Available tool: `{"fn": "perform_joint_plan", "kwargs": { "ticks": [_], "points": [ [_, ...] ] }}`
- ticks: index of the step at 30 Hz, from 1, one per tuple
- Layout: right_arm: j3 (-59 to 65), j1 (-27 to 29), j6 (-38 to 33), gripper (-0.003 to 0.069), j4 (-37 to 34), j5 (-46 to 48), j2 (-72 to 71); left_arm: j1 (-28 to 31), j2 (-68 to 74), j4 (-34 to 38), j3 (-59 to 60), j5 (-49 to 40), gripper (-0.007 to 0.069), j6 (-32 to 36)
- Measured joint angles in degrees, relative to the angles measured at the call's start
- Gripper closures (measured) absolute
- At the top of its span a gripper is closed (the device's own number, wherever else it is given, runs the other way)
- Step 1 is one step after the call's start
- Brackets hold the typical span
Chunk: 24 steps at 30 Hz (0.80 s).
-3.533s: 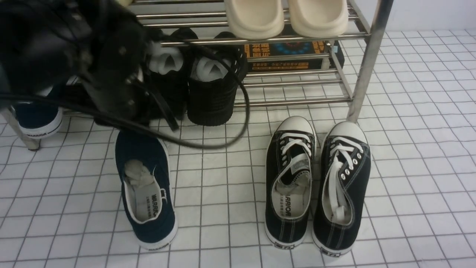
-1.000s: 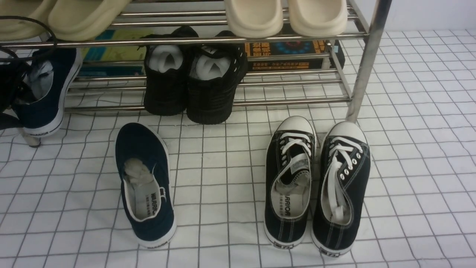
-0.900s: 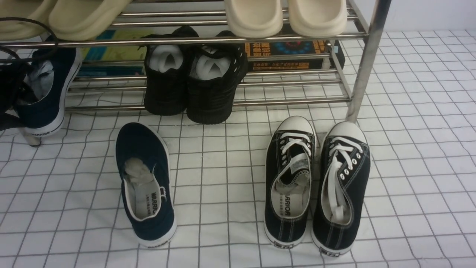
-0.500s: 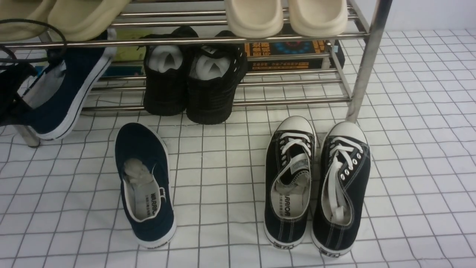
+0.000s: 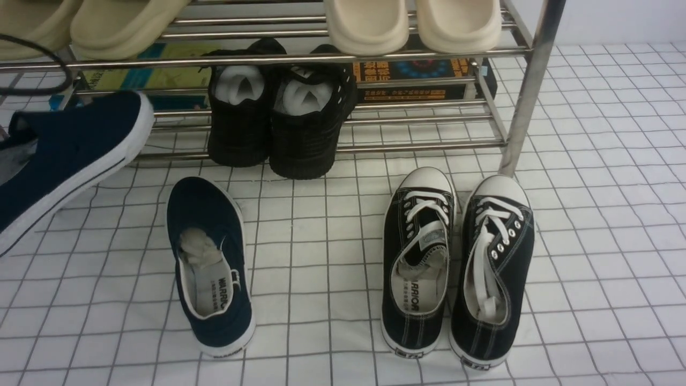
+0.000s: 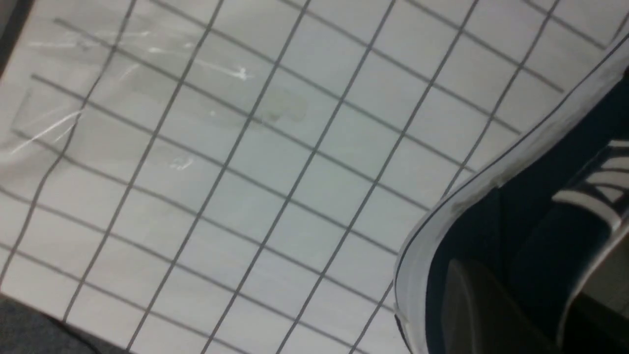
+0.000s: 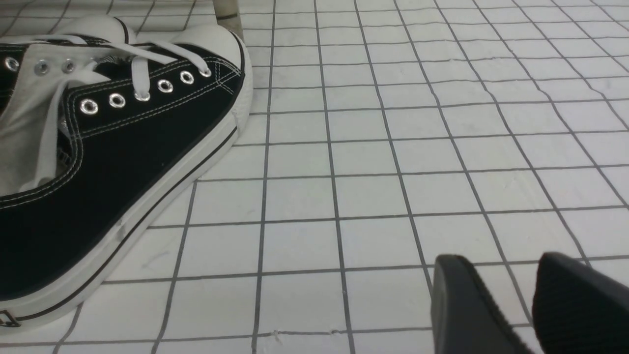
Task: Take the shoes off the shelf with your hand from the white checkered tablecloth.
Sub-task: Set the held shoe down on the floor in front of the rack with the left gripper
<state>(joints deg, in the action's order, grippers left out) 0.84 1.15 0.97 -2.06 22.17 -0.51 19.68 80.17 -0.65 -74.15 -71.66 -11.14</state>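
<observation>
Farthest left, a dark navy canvas slip-on shoe (image 5: 69,155) with a white rubber sole hangs tilted above the white checkered tablecloth (image 5: 600,225), its toe raised near the lower bars of the shiny silver tube shoe rack (image 5: 528,86). Its heel runs off the front view's edge. The left wrist view shows the left claw (image 6: 457,295) closed on the shoe's heel wall, with one dark finger (image 6: 476,309) outside the shoe and the other inside the opening. A looping black cable (image 5: 53,69) crosses the rack's left end. Just right of the lifted shoe, the second navy slip-on (image 5: 211,268) lies flat on the cloth in front of the rack, toe toward it, with crumpled paper inside. Behind it a pair of all-black shoes (image 5: 278,112) stands on the lowest bars, with cream slippers (image 5: 412,24) on the tier above. Farther right, two black lace-up sneakers (image 5: 455,268) sit side by side on the cloth by the rack's right leg. The right claw (image 7: 513,295) is low over bare cloth near the outer side of the right-hand sneaker, fingers slightly parted, holding nothing.
</observation>
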Motion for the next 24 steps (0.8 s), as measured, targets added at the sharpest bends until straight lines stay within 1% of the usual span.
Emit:
{"fn": "perform_joint_plan", "kwargs": {
  "ticks": [1, 4, 8, 10, 11, 12, 13, 15, 18, 24],
  "points": [
    [0.0, 0.0, 0.0, 0.0420, 0.0, 0.0, 0.0, 0.0, -0.4, -0.3, 0.4, 0.0, 0.0564, -0.2],
    [0.0, 0.0, 0.0, 0.0420, 0.0, 0.0, 0.0, 0.0, -3.7, -1.7, 8.0, 1.3, 0.0564, -5.9],
    [0.0, 0.0, 0.0, 0.0420, 0.0, 0.0, 0.0, -0.1, -5.5, -0.6, 15.7, 7.3, 0.0564, -12.2],
    [0.0, 0.0, 0.0, 0.0420, 0.0, 0.0, 0.0, -0.1, -5.5, 0.7, 17.5, 9.1, 0.0564, -12.9],
    [0.0, 0.0, 0.0, 0.0420, 0.0, 0.0, 0.0, -0.1, -5.5, 2.1, 19.7, 12.2, 0.0564, -13.7],
    [0.0, 0.0, 0.0, 0.0420, 0.0, 0.0, 0.0, -0.1, -5.5, 2.4, 19.7, 12.5, 0.0564, -13.8],
    [0.0, 0.0, 0.1, 0.0420, 0.0, 0.0, 0.0, -0.1, -5.5, 4.2, 21.5, 14.8, 0.0564, -14.4],
    [0.0, 0.0, 0.2, 0.0420, 0.0, 0.0, 0.0, -0.1, -5.5, 6.4, 22.6, 16.5, 0.0564, -14.6],
    [0.0, 0.0, 0.2, 0.0420, 0.0, 0.0, 0.0, -0.1, -5.5, 8.5, 23.2, 17.6, 0.0564, -14.8],
    [0.0, 0.0, 0.2, 0.0420, 0.0, 0.0, 0.0, -0.1, -5.5, 9.2, 23.2, 18.0, 0.0559, -16.1]
  ]
}}
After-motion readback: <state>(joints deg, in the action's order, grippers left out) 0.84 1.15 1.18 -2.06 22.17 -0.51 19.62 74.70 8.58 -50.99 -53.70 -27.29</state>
